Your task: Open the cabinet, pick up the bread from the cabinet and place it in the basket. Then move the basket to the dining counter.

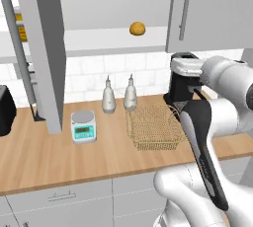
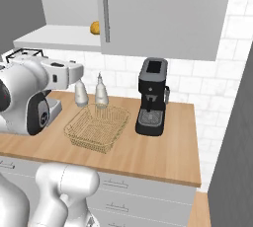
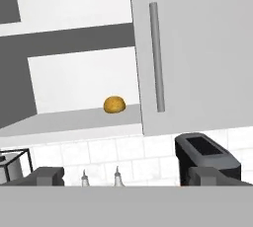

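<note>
Cabinet point(image 1: 118, 4): left door point(image 1: 42, 48) swung out toward the camera, right door point(image 3: 197, 53) closed with its bar handle point(image 3: 157, 57) upright; white inner shelf point(image 3: 74, 120) exposed.
Bread point(image 3: 114, 104): sits on the inner shelf set back from its front edge, just left of the closed door's edge; nothing touches it.
Basket point(image 1: 154, 126): on the wooden surface point(image 1: 59, 157) below the cabinet, with nothing in it.
Hand point(image 3: 126, 176): fingers spread wide and holding nothing, raised above the surface to about shelf level, facing the open cabinet, well apart from the bread.
Two bottles point(image 1: 119, 95): upright just behind the basket, against the tiled wall.
Kitchen scale point(image 1: 83, 126): left of the basket, apart from it.
Coffee machine point(image 2: 152, 103): right of the basket, just beside it.
</note>
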Controlling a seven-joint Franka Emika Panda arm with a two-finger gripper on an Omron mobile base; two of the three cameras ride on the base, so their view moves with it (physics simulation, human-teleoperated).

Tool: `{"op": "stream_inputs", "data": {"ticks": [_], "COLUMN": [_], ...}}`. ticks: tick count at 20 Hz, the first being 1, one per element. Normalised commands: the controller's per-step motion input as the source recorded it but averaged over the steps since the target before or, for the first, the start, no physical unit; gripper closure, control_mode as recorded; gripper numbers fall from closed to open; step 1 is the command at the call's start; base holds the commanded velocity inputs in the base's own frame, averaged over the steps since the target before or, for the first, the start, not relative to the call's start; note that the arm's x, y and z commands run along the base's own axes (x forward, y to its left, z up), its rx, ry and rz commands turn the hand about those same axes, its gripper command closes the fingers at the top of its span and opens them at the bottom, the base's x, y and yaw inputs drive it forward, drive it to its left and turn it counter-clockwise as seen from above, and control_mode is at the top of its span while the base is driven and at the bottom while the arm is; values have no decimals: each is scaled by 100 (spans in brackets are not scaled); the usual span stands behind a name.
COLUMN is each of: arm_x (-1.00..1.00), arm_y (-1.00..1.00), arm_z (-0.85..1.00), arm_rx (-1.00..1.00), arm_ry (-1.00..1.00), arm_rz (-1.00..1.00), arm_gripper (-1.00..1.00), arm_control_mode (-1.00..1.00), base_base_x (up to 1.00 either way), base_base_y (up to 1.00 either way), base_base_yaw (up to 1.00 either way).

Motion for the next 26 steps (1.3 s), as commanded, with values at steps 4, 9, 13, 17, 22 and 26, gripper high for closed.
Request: {"op": "stream_inputs", "data": {"ticks": [4,9,13,17,22,26], "arm_x": [-42,-44,-29,-12,9,44], "arm_y": [-20,-17,-22,-23,-22,-22], "arm_z": [21,22,27,20,6,0], "arm_rx": [-1,-3,-2,-2,0,0], "arm_ry": [-3,-5,-3,-4,0,-4], "arm_rz": [0,0,0,-1,-4,0], "arm_gripper": [-100,-100,-100,-100,-100,-100], "arm_control_mode": [-100,-100,-100,-100,-100,-100], "base_base_x": [0,0,0,0,0,0], "base_base_y": [0,0,0,0,0,0], "base_base_yaw": [0,0,0,0,0,0]}}
